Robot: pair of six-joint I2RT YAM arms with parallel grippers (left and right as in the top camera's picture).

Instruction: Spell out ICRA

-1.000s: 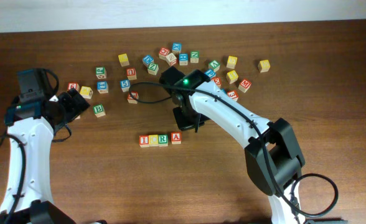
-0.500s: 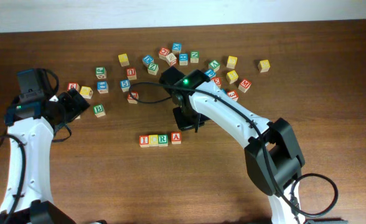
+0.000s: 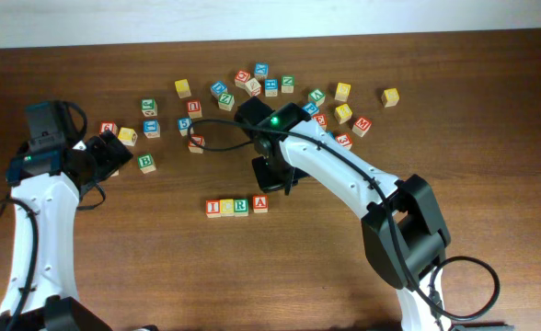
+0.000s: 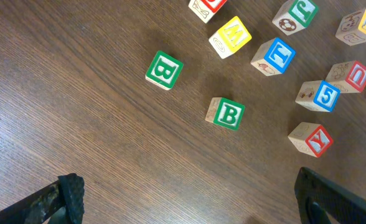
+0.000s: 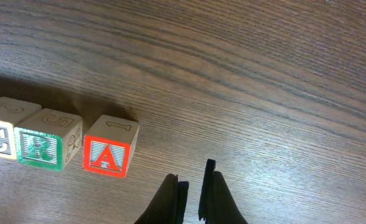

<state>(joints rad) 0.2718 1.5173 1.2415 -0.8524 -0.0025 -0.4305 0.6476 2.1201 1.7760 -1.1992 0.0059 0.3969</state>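
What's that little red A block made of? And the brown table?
The small red A cube looks like pale unpainted wood, tan on the sides, with a red painted letter face. The dark brown table shows streaky grain lines, so wood or a wood-look laminate, unclear which.

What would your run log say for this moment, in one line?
word: ICRA row laid out | right gripper: shut, empty, near A | left gripper: open, empty

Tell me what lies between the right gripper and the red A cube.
Nothing but bare table. In the right wrist view, only wood grain separates the shut right gripper from the red A cube.
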